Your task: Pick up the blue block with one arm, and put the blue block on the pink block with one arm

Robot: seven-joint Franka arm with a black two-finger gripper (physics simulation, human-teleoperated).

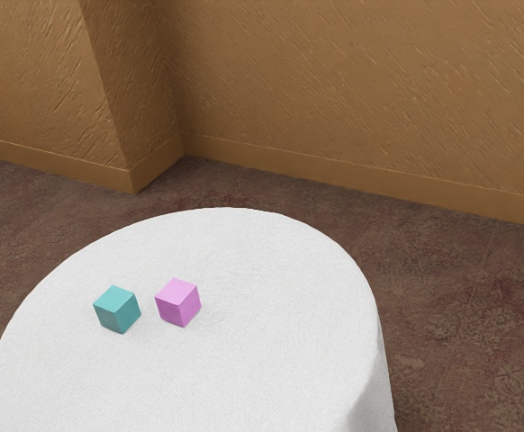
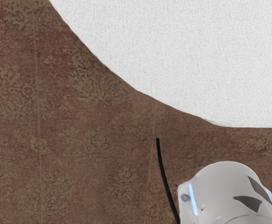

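A blue-teal block (image 1: 117, 308) rests on the round white table (image 1: 271, 270) toward the exterior view's left. Just to its right, a small gap away, sits the pink block (image 1: 177, 301). Both stand flat on the tabletop. In the wrist view I look down on the table's curved edge (image 2: 182, 60) and brown carpet beyond it.
Brown patterned carpet (image 1: 460, 288) surrounds the table, with tan walls (image 1: 352, 81) and a baseboard behind. A white rounded part of the robot's own body (image 2: 227, 193) and a thin black cable (image 2: 164, 172) appear in the wrist view over the carpet.
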